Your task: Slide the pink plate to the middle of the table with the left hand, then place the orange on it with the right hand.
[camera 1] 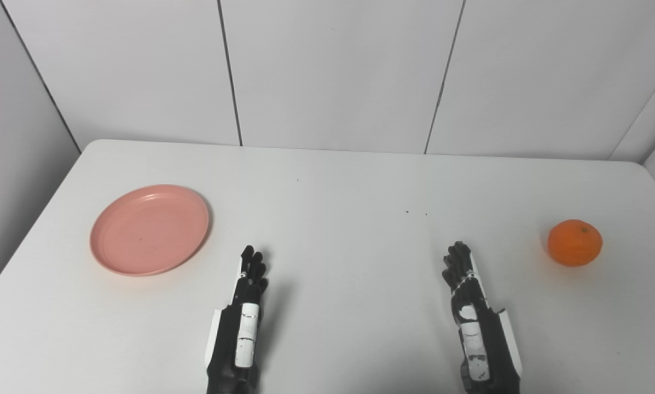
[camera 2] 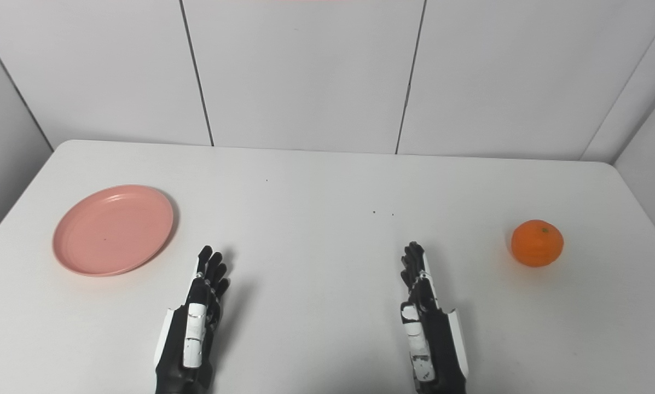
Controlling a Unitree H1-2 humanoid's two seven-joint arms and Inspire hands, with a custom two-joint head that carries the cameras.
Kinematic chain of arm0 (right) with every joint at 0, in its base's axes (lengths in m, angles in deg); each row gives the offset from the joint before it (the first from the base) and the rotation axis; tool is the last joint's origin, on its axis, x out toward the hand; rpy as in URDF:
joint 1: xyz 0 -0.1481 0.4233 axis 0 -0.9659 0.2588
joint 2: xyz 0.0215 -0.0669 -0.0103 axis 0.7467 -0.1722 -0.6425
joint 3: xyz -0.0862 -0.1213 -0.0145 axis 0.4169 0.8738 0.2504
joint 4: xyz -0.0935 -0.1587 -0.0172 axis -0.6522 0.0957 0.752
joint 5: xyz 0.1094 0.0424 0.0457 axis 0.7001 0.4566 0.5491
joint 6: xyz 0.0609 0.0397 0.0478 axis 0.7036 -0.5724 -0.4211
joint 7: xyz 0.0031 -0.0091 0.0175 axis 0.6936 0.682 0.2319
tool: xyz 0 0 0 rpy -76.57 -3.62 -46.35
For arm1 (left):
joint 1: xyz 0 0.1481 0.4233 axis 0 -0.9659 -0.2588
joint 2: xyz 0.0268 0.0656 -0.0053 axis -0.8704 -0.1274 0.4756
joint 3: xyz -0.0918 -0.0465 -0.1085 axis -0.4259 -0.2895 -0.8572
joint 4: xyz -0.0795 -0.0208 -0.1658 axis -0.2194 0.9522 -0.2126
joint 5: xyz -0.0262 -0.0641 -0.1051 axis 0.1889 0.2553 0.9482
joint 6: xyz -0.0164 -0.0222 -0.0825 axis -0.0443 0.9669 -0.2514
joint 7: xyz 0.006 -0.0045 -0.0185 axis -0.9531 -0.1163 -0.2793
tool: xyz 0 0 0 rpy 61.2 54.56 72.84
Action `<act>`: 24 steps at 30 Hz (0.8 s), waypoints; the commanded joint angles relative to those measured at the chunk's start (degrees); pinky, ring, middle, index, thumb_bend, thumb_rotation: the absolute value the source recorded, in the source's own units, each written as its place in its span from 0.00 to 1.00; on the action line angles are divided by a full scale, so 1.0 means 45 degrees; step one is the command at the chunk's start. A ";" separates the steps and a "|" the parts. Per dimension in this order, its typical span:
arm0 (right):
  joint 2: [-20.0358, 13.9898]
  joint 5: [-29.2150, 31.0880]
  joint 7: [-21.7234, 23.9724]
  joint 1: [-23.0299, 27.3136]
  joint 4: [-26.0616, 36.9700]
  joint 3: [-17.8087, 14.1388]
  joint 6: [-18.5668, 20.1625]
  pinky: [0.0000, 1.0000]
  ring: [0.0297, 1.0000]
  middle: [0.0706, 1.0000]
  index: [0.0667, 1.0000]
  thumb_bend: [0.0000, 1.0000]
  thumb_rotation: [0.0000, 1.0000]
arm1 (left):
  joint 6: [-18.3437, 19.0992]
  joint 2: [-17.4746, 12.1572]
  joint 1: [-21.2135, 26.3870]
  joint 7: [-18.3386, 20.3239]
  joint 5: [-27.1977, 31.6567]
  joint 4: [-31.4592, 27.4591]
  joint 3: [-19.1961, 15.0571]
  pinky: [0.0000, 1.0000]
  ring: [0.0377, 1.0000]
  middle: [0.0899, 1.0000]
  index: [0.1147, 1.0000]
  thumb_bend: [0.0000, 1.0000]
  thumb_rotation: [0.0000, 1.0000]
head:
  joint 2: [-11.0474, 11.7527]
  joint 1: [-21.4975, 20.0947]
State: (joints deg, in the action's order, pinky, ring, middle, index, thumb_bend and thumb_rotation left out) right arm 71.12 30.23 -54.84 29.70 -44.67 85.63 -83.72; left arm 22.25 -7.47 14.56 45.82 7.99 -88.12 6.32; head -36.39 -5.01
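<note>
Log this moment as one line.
pink plate: table's left, empty | orange: right | left hand: open | right hand: open | stage: not started

white table | grey panel wall behind | tiny dark specks mid-table

On the worktop, the plate lies far left of the two hands; the orange sits far right of them.

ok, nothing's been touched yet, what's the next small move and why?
Probably swing the left robot hand left and forward to the pink plate: the plate sits far left of the table's middle, both hands hold nothing, and the orange has to wait for the plate.
</note>
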 commanded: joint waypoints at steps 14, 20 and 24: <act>-0.0698 0.0475 0.0047 -0.1937 0.0100 -0.0110 -0.1050 1.00 0.99 0.99 1.00 0.84 1.00 | -0.0080 -0.0487 -0.2598 -0.0187 -0.0396 0.1230 -0.0087 1.00 1.00 1.00 1.00 0.82 0.97 | 0.0946 0.1883; -0.0881 0.0754 0.0131 -0.1817 -0.0397 -0.0330 -0.1336 1.00 1.00 1.00 1.00 0.84 1.00 | -0.0433 -0.0259 -0.2424 -0.0546 -0.0963 0.1774 0.0045 1.00 1.00 1.00 1.00 0.81 0.97 | 0.1572 0.2842; -0.0992 0.0965 0.0212 -0.1722 -0.0740 -0.0455 -0.1543 1.00 1.00 1.00 1.00 0.85 1.00 | -0.0611 -0.0211 -0.2326 -0.0660 -0.1144 0.2111 0.0150 1.00 1.00 1.00 1.00 0.78 0.97 | 0.2001 0.3223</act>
State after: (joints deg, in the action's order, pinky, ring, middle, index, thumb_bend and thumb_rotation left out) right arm 70.92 33.58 -54.70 29.70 -45.60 84.50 -86.04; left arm 19.39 -7.18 14.59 43.82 3.86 -86.76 7.18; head -27.34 9.49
